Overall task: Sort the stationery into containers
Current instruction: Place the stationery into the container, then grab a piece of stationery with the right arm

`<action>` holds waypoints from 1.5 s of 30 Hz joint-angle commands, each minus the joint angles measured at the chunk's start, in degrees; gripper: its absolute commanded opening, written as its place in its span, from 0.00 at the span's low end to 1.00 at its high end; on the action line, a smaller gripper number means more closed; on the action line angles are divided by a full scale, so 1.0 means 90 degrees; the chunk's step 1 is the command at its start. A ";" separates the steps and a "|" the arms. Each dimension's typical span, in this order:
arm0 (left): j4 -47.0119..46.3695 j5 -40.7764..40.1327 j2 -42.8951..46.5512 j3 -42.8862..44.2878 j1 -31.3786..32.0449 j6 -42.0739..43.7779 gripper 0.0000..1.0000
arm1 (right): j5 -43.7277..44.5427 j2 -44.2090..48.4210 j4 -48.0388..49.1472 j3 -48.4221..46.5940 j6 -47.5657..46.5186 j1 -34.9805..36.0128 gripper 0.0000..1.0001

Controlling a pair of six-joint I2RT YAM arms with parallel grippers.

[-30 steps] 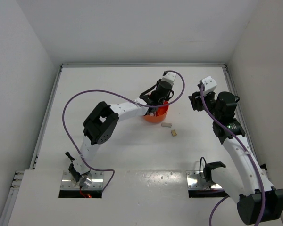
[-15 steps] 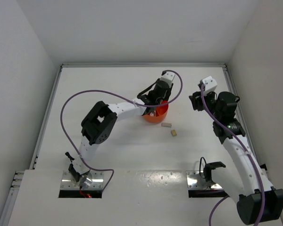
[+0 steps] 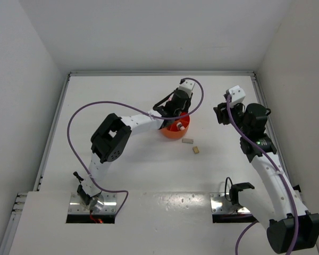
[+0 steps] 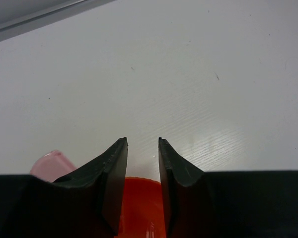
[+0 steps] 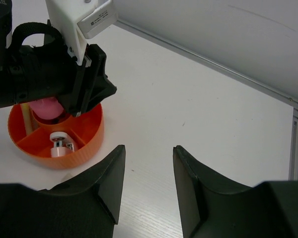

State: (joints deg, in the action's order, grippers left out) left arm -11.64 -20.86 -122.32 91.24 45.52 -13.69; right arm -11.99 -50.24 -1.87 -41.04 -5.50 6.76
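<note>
A white desk [image 3: 111,95] sits inside a plain white booth, closed in by pale walls [image 3: 149,32] on the left, far and right sides. A thin metal rail [image 5: 203,60] runs along the foot of the far wall. In the left wrist view the desk surface is matte, with a fine ribbed grain and a few tiny dark specks.

A round orange tub [image 3: 173,134] with divided compartments stands near the middle of the desk. The left end effector [image 3: 175,109] hangs over the tub's far edge, its black fingers [image 4: 114,168] spread slightly apart with nothing between them.

Inside the tub, a pink object [image 5: 45,106] fills one compartment and a cream stick [image 5: 25,118] stands beside it. A stubby white tube [image 5: 59,141] lies in a compartment on the tub's right side.

One beige block [image 3: 188,141] lies on the desk just right of the tub's near edge. A second beige block [image 3: 195,150] lies a little nearer and further right, apart from the first.

The right end effector [image 3: 220,114] hovers well to the right of the tub, its fingers spread and holding nothing. A purple cable [image 3: 80,114] loops along the left arm.
</note>
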 commanded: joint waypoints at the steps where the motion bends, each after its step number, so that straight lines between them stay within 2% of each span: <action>1: 0.0229 0.0062 0.0212 -0.0177 -0.0087 -0.0119 0.36 | 0.0053 0.0084 0.0325 -0.0001 0.0142 -0.0039 0.44; 2: 0.0229 0.0062 0.0212 -0.0177 -0.0087 -0.0119 0.33 | 0.0053 0.0142 0.0325 -0.0001 0.0142 -0.0039 0.44; 5: 0.0229 0.0121 0.0212 -0.0177 -0.0087 -0.0119 0.31 | 0.0111 0.0143 0.0325 -0.0001 0.0142 -0.0039 0.44; 22: 0.0229 0.0179 0.0281 0.0018 -0.0087 -0.0119 0.31 | 0.0111 0.0143 0.0325 -0.0001 0.0142 -0.0039 0.44; 24: 0.0229 0.0179 0.0436 0.0154 -0.0087 -0.0119 0.39 | 0.0111 0.0143 0.0325 -0.0001 0.0142 -0.0039 0.44; 25: 0.0229 0.0179 0.0563 0.0155 -0.0087 -0.0119 0.47 | 0.0111 0.0143 0.0325 -0.0001 0.0142 -0.0039 0.50; 27: 0.0229 0.0237 0.0719 0.0301 -0.0087 -0.0119 0.50 | 0.0169 0.0201 0.0383 -0.0001 0.0142 -0.0039 0.58; 28: 0.0229 0.0238 0.0904 0.0301 -0.0087 -0.0119 0.55 | 0.0238 0.0201 0.0383 0.0057 0.0142 -0.0039 0.65; 31: 0.0229 0.0180 0.1198 0.0301 -0.0087 -0.0119 0.64 | 0.0297 0.0201 0.0383 0.0058 0.0142 -0.0039 0.68; 34: 0.0170 0.0112 0.1627 0.0301 -0.0087 -0.0119 0.67 | 0.0210 0.0201 0.0306 0.0058 -0.0042 -0.0039 0.68; 36: 0.0257 0.0111 0.2027 0.0301 -0.0087 -0.0119 0.67 | -0.0277 0.0124 -0.0025 0.0000 -0.0518 -0.0039 0.34; 37: 0.0326 0.0111 0.2174 0.0301 -0.0087 -0.0196 0.64 | -0.0540 0.0123 -0.0191 -0.0001 -0.0764 -0.0039 0.06; 38: 0.0433 0.0111 0.2320 0.0301 -0.0087 -0.0197 0.39 | -0.1152 0.0026 -0.0647 -0.0001 -0.1095 -0.0039 0.00; 39: 0.0840 0.0111 0.2631 0.0359 -0.0087 -0.0429 0.19 | -0.1467 -0.0110 -0.0903 -0.0001 -0.1833 -0.0039 0.00; 40: 0.1105 0.0208 0.2808 0.0360 -0.0087 -0.0548 0.05 | -0.1790 -0.0218 -0.1215 -0.0001 -0.2246 -0.0039 0.00; 41: 0.1378 0.0267 0.3003 0.0360 -0.0087 -0.0665 0.00 | -0.2035 -0.0364 -0.1489 -0.0001 -0.2560 -0.0039 0.02; 42: 0.1942 0.0267 0.3208 0.0263 -0.0087 -0.0821 0.00 | -0.2221 -0.0549 -0.1878 -0.0001 -0.2737 -0.0039 0.15; 43: 0.2228 0.0267 0.3675 0.0011 -0.0087 -0.1083 0.01 | -0.2416 -0.1015 -0.2124 -0.0059 -0.3077 -0.0039 0.42; 45: 0.2746 0.0354 0.4223 -0.0409 -0.0154 -0.1387 0.37 | -0.2418 -0.1651 -0.2980 -0.0496 -0.3247 -0.0039 0.55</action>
State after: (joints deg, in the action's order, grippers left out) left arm 3.20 -18.59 -91.61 90.56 45.30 -20.16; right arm -27.03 -58.46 -16.43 -41.47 -25.58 6.55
